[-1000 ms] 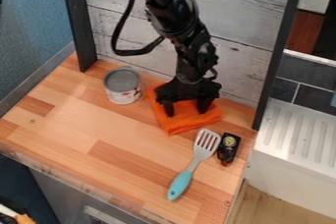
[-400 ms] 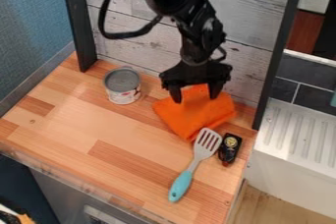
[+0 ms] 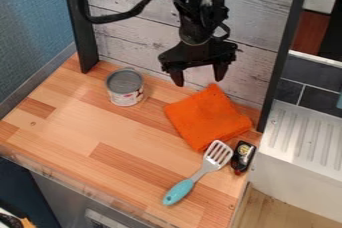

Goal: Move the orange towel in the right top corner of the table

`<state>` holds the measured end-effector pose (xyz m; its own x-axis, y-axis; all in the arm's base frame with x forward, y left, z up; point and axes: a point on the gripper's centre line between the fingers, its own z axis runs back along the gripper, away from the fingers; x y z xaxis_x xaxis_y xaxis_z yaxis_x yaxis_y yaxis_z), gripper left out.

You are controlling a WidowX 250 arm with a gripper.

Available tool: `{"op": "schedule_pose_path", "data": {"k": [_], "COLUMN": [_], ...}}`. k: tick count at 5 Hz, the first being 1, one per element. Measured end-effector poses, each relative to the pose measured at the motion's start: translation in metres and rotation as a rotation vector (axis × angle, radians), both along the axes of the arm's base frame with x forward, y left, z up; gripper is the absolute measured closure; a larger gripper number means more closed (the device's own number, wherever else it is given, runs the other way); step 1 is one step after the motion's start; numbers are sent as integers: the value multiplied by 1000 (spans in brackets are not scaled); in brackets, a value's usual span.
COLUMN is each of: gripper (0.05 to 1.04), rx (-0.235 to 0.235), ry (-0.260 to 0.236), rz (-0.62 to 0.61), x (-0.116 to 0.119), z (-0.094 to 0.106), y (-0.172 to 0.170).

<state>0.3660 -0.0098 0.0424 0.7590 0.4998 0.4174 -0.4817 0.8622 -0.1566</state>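
The black gripper (image 3: 198, 78) hangs above the back part of the table, its two fingers spread apart with nothing between them. Just below and in front of it, the orange towel (image 3: 208, 117) lies on the wooden table (image 3: 80, 117), toward the right back corner. The towel is fairly flat, with one corner pointing to the back wall beneath the gripper. A gap shows between the fingertips and the cloth.
A tin can (image 3: 125, 87) stands left of the towel. A spatula (image 3: 198, 173) and a small black object (image 3: 242, 157) lie at the towel's front edge. Dark posts (image 3: 283, 54) and a plank wall (image 3: 137, 37) bound the back.
The gripper has risen off the towel. The towel has shifted right and spread flatter. The spatula's head and the small black object have moved slightly right and forward.
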Motion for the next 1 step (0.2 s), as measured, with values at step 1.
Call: {"op": "schedule_pose_path", "data": {"k": [1], "gripper": [85], "rx": [2], "ry": [14], "rz": [0], "x": [-10], "z": [-2], "y": [2]}}
